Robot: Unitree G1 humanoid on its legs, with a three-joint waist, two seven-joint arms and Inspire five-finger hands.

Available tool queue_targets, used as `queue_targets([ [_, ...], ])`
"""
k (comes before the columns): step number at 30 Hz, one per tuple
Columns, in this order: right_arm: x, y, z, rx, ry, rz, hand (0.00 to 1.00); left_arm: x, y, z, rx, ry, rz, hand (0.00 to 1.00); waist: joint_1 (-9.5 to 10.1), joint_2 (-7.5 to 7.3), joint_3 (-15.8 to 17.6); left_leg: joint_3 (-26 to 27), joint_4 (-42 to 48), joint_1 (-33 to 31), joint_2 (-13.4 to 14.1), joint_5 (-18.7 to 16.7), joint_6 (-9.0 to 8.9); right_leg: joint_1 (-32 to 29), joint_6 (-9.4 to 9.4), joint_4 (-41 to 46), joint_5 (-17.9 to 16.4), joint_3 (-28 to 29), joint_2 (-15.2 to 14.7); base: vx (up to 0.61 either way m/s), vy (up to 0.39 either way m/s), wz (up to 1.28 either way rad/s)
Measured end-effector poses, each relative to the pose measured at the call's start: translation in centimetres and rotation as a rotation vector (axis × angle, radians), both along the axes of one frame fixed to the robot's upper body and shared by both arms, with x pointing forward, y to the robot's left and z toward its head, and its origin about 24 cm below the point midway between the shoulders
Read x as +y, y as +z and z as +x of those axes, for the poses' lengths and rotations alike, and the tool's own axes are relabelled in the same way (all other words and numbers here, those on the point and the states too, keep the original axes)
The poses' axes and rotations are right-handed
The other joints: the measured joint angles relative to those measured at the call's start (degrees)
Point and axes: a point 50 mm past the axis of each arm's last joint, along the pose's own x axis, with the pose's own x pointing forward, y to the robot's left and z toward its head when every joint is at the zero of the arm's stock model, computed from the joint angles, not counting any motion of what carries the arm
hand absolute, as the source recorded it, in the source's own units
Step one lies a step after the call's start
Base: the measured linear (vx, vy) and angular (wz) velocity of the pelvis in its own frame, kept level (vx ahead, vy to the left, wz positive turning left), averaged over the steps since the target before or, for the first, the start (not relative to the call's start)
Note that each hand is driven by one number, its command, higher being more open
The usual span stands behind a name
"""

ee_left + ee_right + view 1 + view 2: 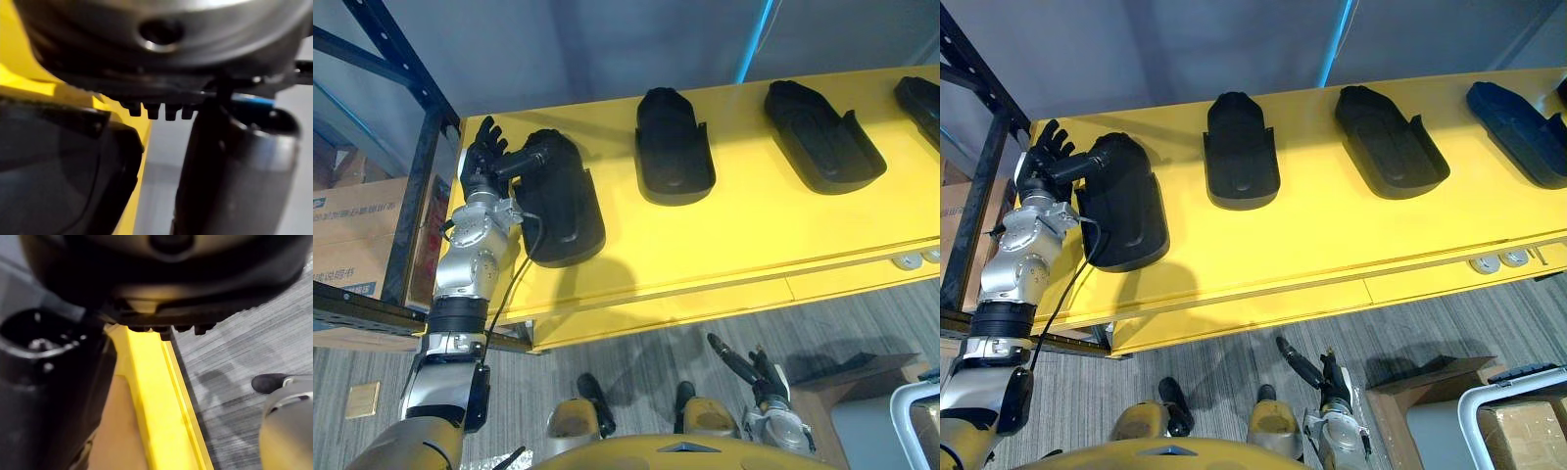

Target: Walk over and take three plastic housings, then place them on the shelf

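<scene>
**Left eye view:** The robot's left hand [489, 162] meets the leftmost housing [563, 211], a black plastic shell lying on the yellow surface [734, 240]. Its fingers [484, 142] are spread straight beside the shell's far corner, and its thumb is stretched across the rounded top, not clamped. A second housing [673, 147] and a third housing [822, 137] lie apart in a row to the right.

**Right eye view:** A fourth housing [1523, 132], dark blue, lies at the row's right end. A dark metal rack [979, 166] stands just left of the surface. The right hand [1317, 377] hangs low over the grey floor [1185, 362], with loosely straight fingers and nothing in it.

**Left wrist view:** The leftmost housing's rim sits close under the hand.

**Right wrist view:** The surface's yellow front edge runs above the carpet.
</scene>
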Motion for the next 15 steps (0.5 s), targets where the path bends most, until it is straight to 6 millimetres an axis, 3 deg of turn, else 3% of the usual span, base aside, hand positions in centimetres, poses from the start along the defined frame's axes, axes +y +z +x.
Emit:
queue_targets([
  [5,0.5,-0.7,-1.7,0.042,-0.045,0.028,1.00,-1.7,1.9,-0.2,-0.110,-0.033,0.039,1.00,0.12,-0.77,-2.90,0.15,-1.86,2.29,-0.60,0.60,-0.37,1.81,0.19,-0.95,0.15,-0.13,-0.03,0.07,0.016,-0.02],
  [7,0.6,-0.8,-2.1,0.054,-0.055,0.032,1.00,-2.7,4.0,-0.7,-0.213,-0.082,0.052,1.00,0.09,-0.81,-4.72,0.16,-2.73,2.68,-0.86,0.74,-0.43,1.85,0.37,-0.99,0.26,-0.26,-0.12,0.04,0.016,-0.01],
  [15,0.4,-1.4,-3.3,0.096,-0.107,0.044,1.00,-6.5,7.8,-3.0,-0.444,-0.366,0.132,1.00,0.59,0.55,-10.41,0.22,-8.60,5.73,-2.33,1.74,-0.66,3.71,0.88,-1.80,0.61,-2.07,-0.25,0.01,0.024,0.05],
])
